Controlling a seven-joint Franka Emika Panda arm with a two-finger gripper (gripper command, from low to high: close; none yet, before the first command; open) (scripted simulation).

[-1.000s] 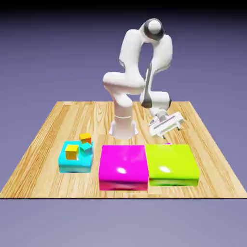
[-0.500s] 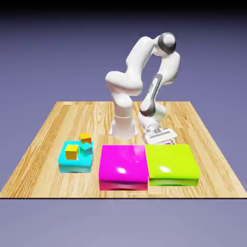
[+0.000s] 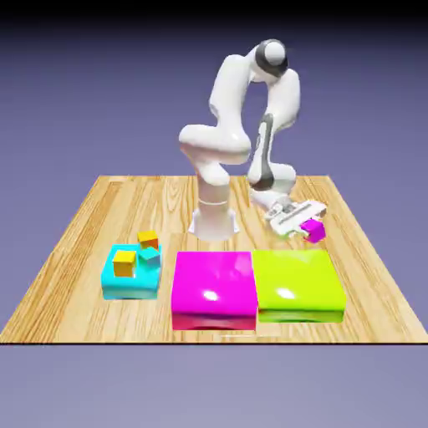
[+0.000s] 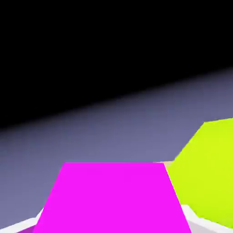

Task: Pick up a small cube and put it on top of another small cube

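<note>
Gripped the purple cube (image 3: pixel 314 231) in the tool (image 3: pixel 308 226) (tilted, at that). Hovered well apart from the cyan block (image 3: pixel 129 289).

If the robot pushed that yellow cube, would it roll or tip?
The yellow cube has flat faces, so it would probably slide, not roll. It sits near the blue block's edge, so it might tip off.
</note>
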